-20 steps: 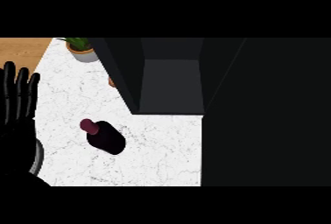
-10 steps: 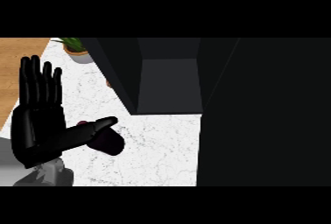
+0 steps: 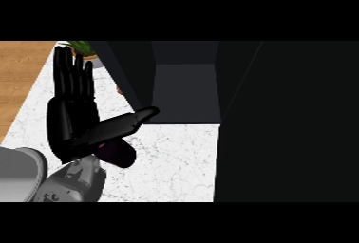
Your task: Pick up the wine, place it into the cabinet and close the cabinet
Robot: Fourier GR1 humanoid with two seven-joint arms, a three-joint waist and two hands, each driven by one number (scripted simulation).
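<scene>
The wine bottle [image 3: 118, 155] lies dark and maroon on the white marble counter [image 3: 172, 166]; only its lower part shows below my left hand [image 3: 70, 118]. That hand hovers over the bottle, open, with the fingers straight and pointing away from me and the thumb stretched right toward the cabinet. The dark cabinet [image 3: 186, 92] stands open just right of the hand, its grey inside visible. My right hand shows nowhere.
A small potted plant [image 3: 84, 49] stands at the counter's far left corner. A wooden floor [image 3: 21, 80] lies beyond the counter's left edge. A large dark panel [image 3: 288, 118] fills the right side of the view.
My left hand has come in from the left edge and moved right over the bottle, now covering its neck and upper part. The bottle has not moved.
</scene>
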